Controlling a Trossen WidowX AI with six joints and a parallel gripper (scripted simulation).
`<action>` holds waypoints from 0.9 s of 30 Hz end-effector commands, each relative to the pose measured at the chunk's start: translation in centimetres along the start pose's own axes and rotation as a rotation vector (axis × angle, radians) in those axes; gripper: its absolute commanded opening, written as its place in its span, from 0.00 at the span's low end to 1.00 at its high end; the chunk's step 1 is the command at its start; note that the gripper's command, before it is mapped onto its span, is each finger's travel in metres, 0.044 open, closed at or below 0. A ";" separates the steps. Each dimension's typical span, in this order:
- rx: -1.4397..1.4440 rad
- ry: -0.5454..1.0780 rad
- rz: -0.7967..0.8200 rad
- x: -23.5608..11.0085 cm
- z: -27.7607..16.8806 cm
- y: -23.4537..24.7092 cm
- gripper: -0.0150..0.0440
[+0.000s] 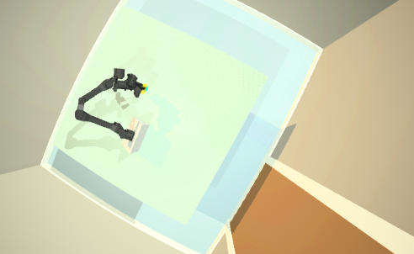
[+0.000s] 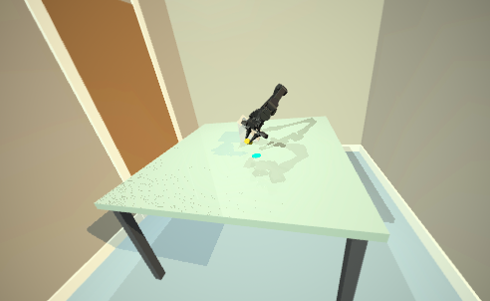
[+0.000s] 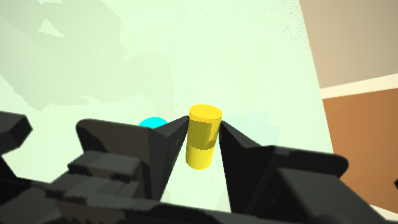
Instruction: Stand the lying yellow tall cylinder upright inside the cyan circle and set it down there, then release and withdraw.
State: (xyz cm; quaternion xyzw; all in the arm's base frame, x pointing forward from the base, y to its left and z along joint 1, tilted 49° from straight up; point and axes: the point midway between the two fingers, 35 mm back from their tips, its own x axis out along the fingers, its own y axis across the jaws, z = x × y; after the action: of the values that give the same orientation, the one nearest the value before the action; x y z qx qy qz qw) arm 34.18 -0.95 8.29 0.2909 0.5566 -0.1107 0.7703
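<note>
My gripper is shut on the yellow tall cylinder, clamping its sides between both dark fingers. In the wrist view the cylinder's flat end faces up and toward the camera. The cyan circle lies flat on the pale green table. In the wrist view it is partly hidden behind the left finger. In the exterior view the cylinder hangs a little above the table, behind and to the left of the circle.
The arm's base stands on the table near its left side in the top view. A brown door and walls stand beyond the table's edge.
</note>
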 end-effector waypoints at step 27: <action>0.039 -0.191 -0.027 -0.1 0.1 0.2 0.43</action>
State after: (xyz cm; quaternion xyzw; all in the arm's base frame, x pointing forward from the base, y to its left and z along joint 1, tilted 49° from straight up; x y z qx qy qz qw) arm 34.41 -0.79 8.56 0.2854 0.4884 -0.1524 0.8104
